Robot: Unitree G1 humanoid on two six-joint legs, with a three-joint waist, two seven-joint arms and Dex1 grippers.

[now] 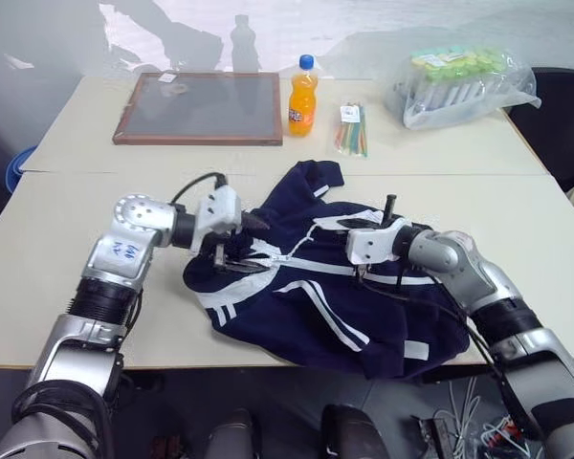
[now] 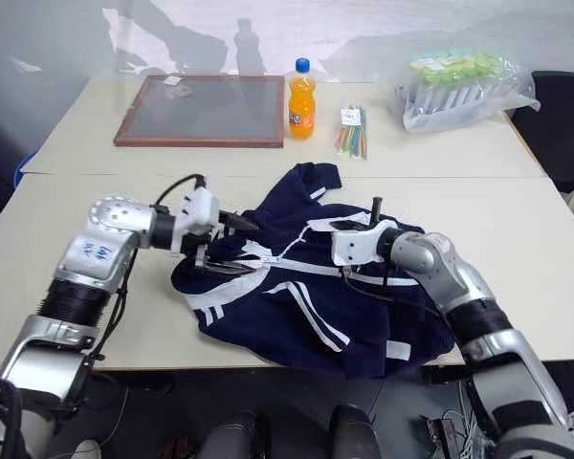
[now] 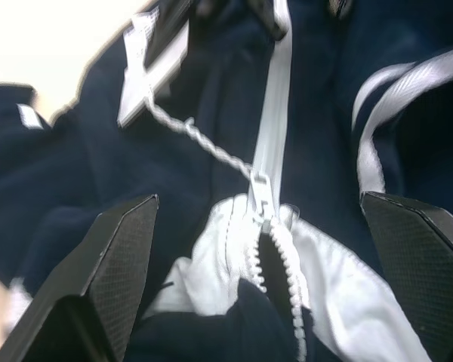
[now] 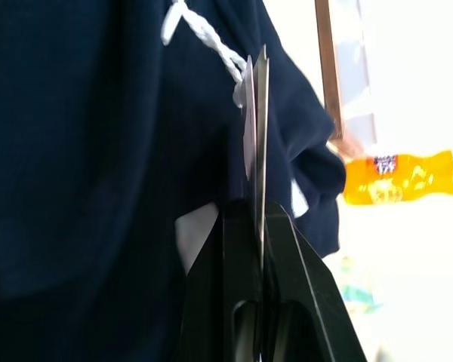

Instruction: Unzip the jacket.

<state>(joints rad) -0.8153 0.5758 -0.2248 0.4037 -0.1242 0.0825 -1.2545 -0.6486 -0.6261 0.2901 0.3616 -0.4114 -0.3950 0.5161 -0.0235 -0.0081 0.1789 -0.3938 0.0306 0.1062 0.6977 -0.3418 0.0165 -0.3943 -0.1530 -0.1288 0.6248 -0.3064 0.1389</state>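
Note:
The navy-blue jacket (image 1: 316,306) with white stripes lies crumpled at the near edge of the table. Its white zipper is parted a little below the slider (image 3: 260,192). A twisted white cord (image 3: 204,143) runs from the slider to my right gripper's fingertips (image 4: 254,128). My right gripper (image 1: 325,223) is shut on that cord, over the jacket's chest. My left gripper (image 1: 247,245) is open at the jacket's left side. Its two black fingers (image 3: 113,264) stand on either side of the slider, apart from it.
At the back of the table stand an orange soda bottle (image 1: 302,96), a brown-framed board (image 1: 203,107), a pack of coloured sticks (image 1: 352,129) and a clear bag of tubes (image 1: 459,84). A black chair (image 1: 564,124) is at the far right.

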